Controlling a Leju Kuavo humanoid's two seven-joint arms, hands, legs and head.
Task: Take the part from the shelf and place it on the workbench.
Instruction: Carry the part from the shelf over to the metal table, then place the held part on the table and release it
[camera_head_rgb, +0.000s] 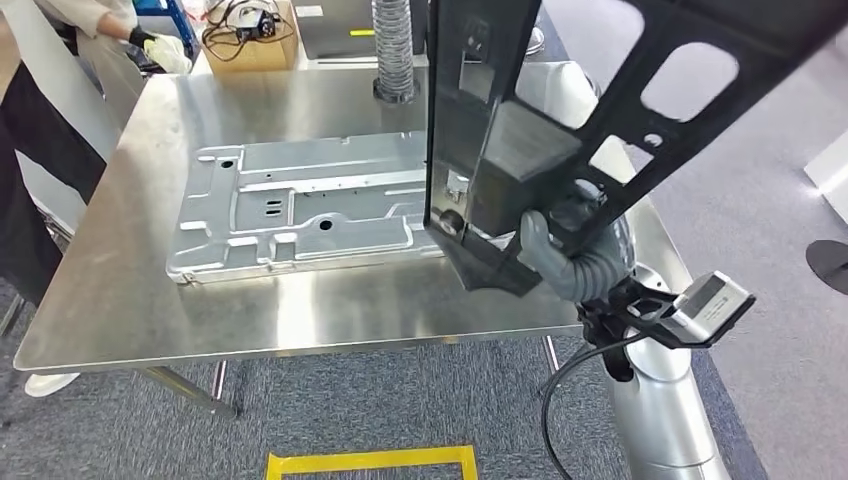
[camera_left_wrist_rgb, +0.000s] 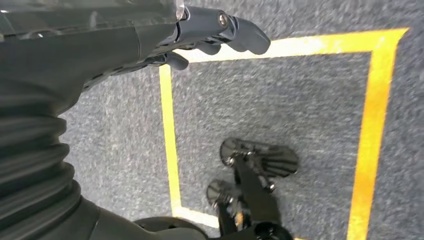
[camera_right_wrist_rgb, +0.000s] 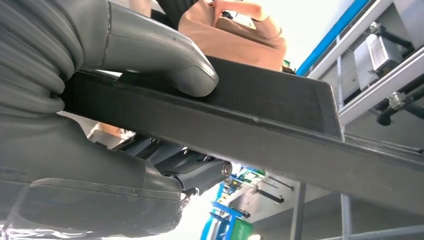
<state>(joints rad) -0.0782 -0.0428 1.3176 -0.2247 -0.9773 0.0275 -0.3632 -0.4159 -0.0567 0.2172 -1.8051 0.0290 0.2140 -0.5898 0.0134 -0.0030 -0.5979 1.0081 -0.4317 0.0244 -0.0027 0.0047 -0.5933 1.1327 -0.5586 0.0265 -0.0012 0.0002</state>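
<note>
The black part is being gripped by the right hand near its lower end, with the grey thumb being pressed onto one face and the darker fingers being wrapped against the opposite face. The part, a long dark panel with rounded cutouts, is being held tilted in the air above the right side of the workbench, its upper end being carried out past the top right of the head view and its lower end being kept just over the tabletop; whether it is touching the surface cannot be told. The left hand is being hung over the grey carpet, nothing is being held in it, and its fingers are being kept loosely extended. A yellow taped square is being shown on the floor under that hand. A large silver metal sheet panel is being supported flat on the workbench, just beside the held part. A person in white gloves is being seen at the far left corner of the table, near a cardboard box.
</note>
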